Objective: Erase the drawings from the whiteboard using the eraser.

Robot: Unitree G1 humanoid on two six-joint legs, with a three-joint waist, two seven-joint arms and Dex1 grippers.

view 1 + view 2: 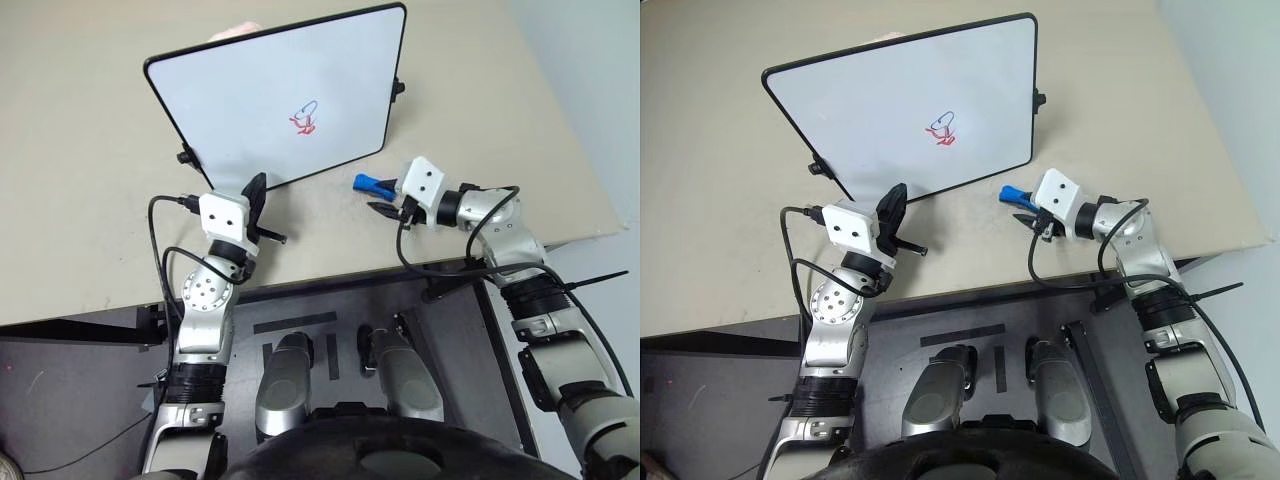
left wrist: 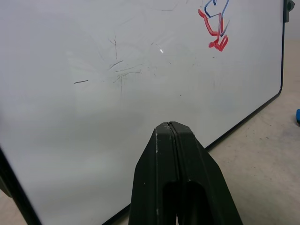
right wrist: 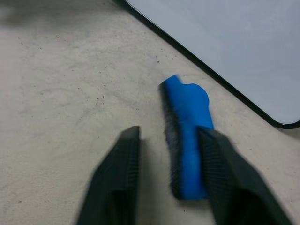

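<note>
The whiteboard (image 1: 250,90) stands tilted on the beige table, with the small red and blue drawings (image 1: 306,118) right of its middle. The blue eraser (image 1: 372,184) lies on the table just off the board's near right corner. My right gripper (image 3: 168,130) is open around the eraser (image 3: 187,140). The eraser rests close against one finger, and a gap separates it from the other. My left gripper (image 1: 258,190) is shut and empty, its tip at the board's lower edge. In the left wrist view its fingers (image 2: 169,140) point at the white surface, with the drawings (image 2: 214,28) further off.
The table's front edge (image 1: 330,268) runs just behind both grippers, and its right edge (image 1: 590,200) lies past my right arm. Black knobs (image 1: 397,88) stick out from the board's sides. Something pale pink (image 1: 235,32) shows behind the board's top edge.
</note>
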